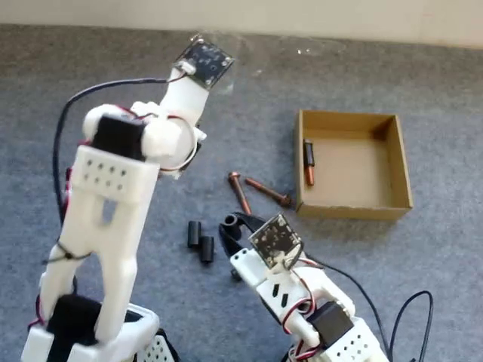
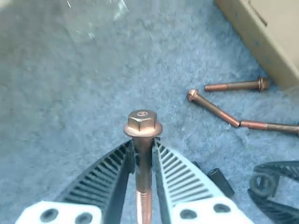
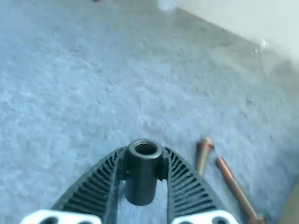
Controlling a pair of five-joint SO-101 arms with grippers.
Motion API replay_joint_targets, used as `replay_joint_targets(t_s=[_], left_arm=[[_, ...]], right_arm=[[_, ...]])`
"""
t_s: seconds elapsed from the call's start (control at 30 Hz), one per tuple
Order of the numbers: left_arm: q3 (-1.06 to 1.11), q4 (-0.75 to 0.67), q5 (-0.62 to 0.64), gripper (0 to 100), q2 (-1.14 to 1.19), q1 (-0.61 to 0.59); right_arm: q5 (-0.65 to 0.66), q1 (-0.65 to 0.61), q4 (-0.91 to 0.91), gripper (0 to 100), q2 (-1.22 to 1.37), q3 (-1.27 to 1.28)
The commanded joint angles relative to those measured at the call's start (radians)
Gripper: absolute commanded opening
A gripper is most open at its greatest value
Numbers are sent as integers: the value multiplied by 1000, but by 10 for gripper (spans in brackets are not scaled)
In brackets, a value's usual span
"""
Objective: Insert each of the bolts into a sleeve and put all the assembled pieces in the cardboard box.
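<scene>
My left gripper (image 2: 143, 143) is shut on a copper bolt (image 2: 143, 125), whose hex head stands just past the fingertips. My right gripper (image 3: 142, 156) is shut on a black sleeve (image 3: 141, 179) with its bore facing outward; from above this gripper (image 1: 229, 225) sits near the middle of the carpet. Three loose bolts (image 1: 240, 193) (image 1: 269, 191) lie between it and the cardboard box (image 1: 400, 162). Two spare sleeves (image 1: 194, 232) (image 1: 206, 249) lie left of the right gripper. One bolt with a sleeve on it (image 1: 308, 162) rests inside the box by its left wall.
Grey carpet covers the whole work area. The left arm's white body (image 1: 106, 219) rises over the left side, with its cable (image 1: 64, 121) looping behind. The right arm's base (image 1: 324, 324) sits at the bottom edge. A pale wall strip (image 1: 302, 15) runs along the far side.
</scene>
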Motion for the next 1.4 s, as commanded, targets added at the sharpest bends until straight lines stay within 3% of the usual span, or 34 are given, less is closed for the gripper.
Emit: replay_joint_targets(t_s=[0.0, 0.3, 0.47, 0.87, 0.97, 1.13, 1.37], left_arm=[[-45, 9, -9, 5, -125, 5], [-45, 11, -9, 5, -331, 2], [59, -17, -6, 5, -450, 7], [596, -482, 12, 5, -855, 13], [704, -598, 118, 5, -931, 41], [816, -749, 178, 5, -1026, 108], [958, -913, 364, 5, -1098, 119]], right_arm=[[2, -33, -76, 5, -13, 107], [-6, -33, -263, 5, -13, 107], [-8, -33, -360, 5, -13, 107], [-9, -31, -420, 5, -13, 108], [-9, -31, -418, 5, -10, 108], [-9, -27, -384, 5, -12, 108], [-9, -27, -323, 5, -12, 107]])
